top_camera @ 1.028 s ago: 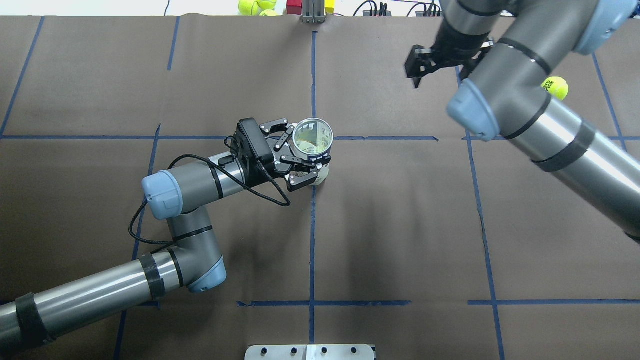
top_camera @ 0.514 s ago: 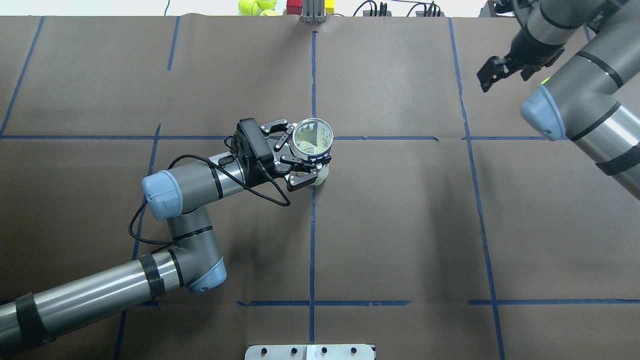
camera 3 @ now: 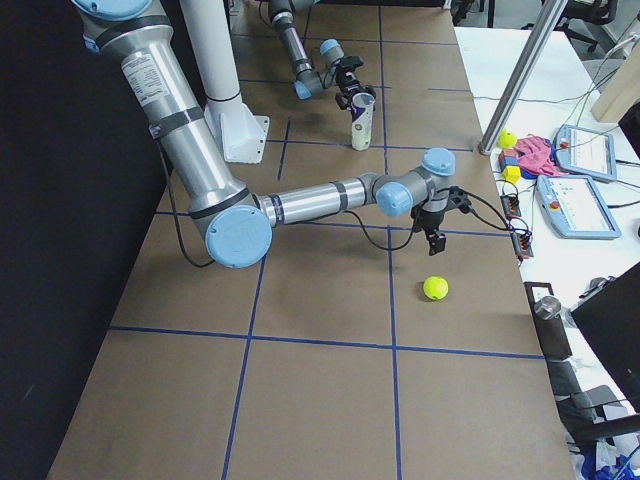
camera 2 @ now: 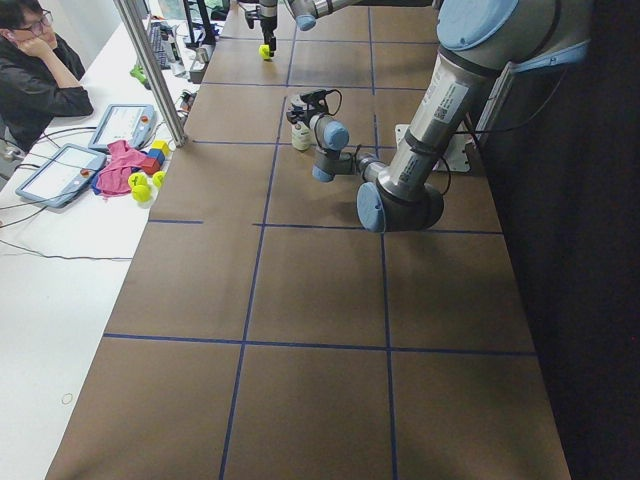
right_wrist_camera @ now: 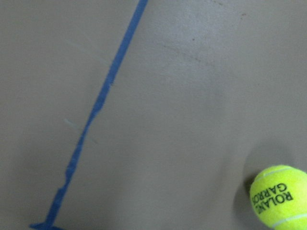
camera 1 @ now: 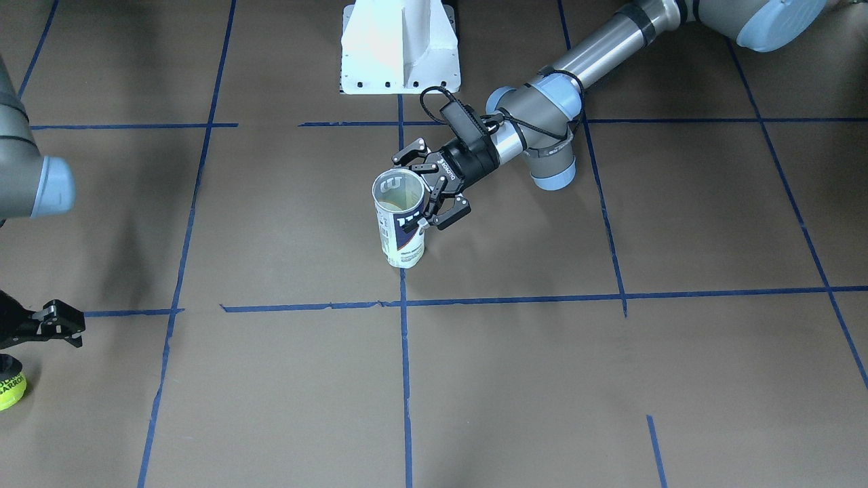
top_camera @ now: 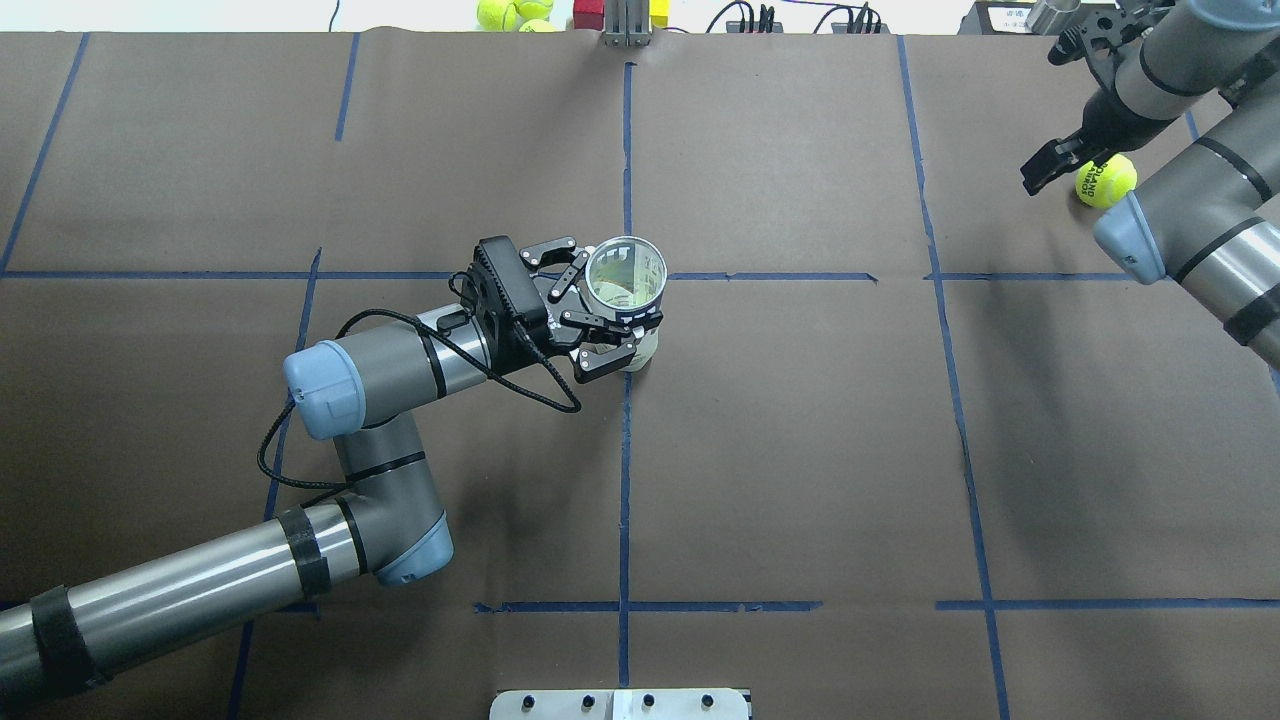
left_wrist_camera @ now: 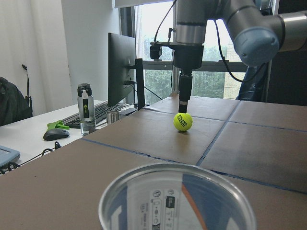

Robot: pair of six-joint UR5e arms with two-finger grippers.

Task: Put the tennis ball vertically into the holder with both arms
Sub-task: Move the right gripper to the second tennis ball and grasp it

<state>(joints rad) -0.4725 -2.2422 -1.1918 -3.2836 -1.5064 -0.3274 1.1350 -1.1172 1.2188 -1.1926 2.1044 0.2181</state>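
The holder (top_camera: 626, 272), a clear tube with a white and navy label, stands upright at the table's middle, also in the front view (camera 1: 401, 224). My left gripper (top_camera: 610, 305) is shut on its side, seen too in the front view (camera 1: 422, 191). A yellow-green tint shows inside the tube; I cannot tell if a ball is in it. A tennis ball (top_camera: 1105, 182) lies at the far right, also in the front view (camera 1: 10, 392) and the left wrist view (left_wrist_camera: 183, 121). My right gripper (top_camera: 1068, 158) hangs open just above and beside it, empty. The right wrist view shows the ball (right_wrist_camera: 280, 196) at its lower right.
Blue tape lines grid the brown table cover. The white pedestal base (camera 1: 400, 47) stands at the robot's side. More tennis balls and coloured blocks (top_camera: 515, 12) lie beyond the far edge. An operator (camera 2: 40, 70) sits at a side table with tablets.
My right arm has swung right and outward; its gripper has gone from the table's upper middle to beside the tennis ball. The left arm and the holder have not moved.
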